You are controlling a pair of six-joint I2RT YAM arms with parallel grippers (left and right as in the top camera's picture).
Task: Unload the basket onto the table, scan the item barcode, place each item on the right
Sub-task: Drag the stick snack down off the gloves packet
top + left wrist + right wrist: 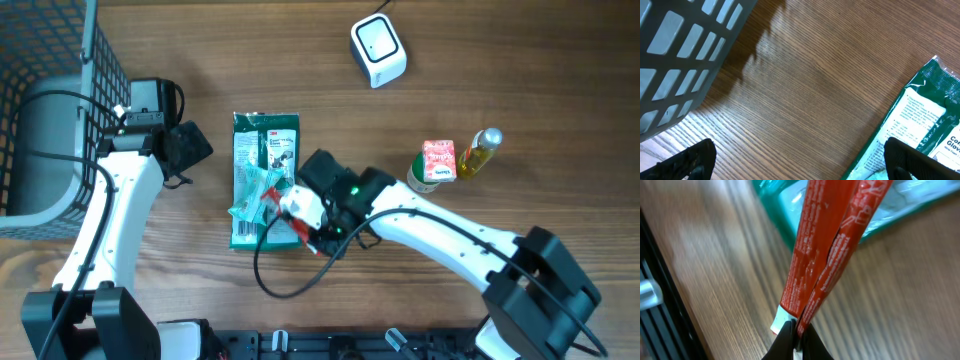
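Only overhead, scanner [378, 50], right tool [796, 341] pinching packet [822, 255]

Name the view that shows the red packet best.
Right wrist: the red packet fills the frame, its end pinched in the jaws. Overhead shows only small red bits of it; left wrist shows none.

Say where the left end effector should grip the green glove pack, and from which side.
Probably pinch the green glove pack at the far end of its left edge, coming low from the left. It lies flat, so only its border offers a bite, and the open left end effector sits beside it. The red packet in the shut right end effector lies over its near right edge.
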